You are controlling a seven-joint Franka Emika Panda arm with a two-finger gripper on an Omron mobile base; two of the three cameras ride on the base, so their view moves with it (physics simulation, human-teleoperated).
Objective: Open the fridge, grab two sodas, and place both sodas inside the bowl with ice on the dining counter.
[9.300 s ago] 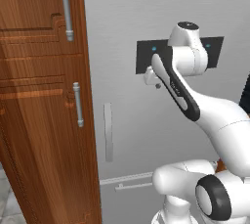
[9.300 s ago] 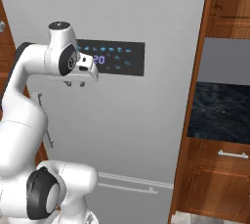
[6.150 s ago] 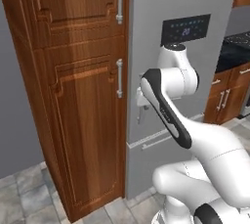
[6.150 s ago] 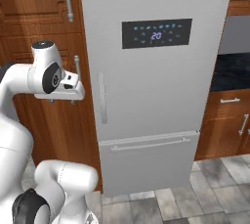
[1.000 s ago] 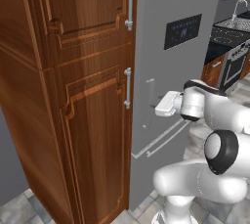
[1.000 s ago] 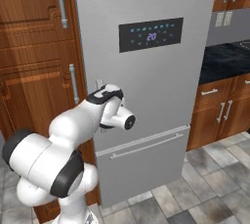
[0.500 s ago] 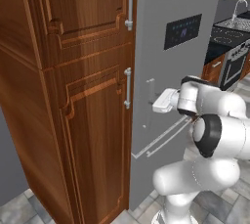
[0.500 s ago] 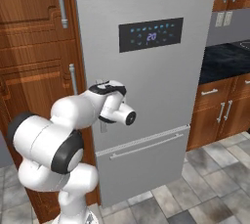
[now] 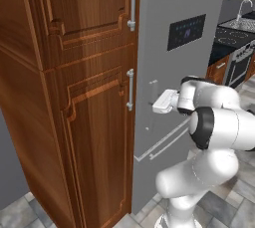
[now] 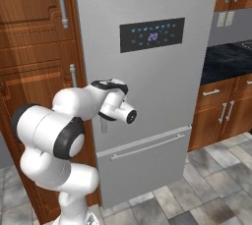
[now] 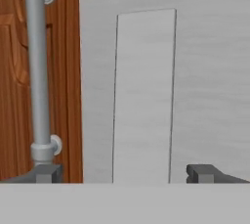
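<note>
Arm folded low, fingers (image 11: 49, 173) spread wide.

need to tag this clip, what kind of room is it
A home kitchen, most likely: a tall grey fridge with a display panel, brown wooden cabinets beside it, and a sink faucet over a dark counter.

1. The fridge (image 10: 162, 86) door is shut; its slim handle (image 11: 144, 96) is faced squarely between the widely parted fingertips (image 11: 202, 173).
2. Passage on the left is narrowed by the wooden cabinet (image 9: 74, 102) and its bar handle (image 11: 38, 71).
</note>
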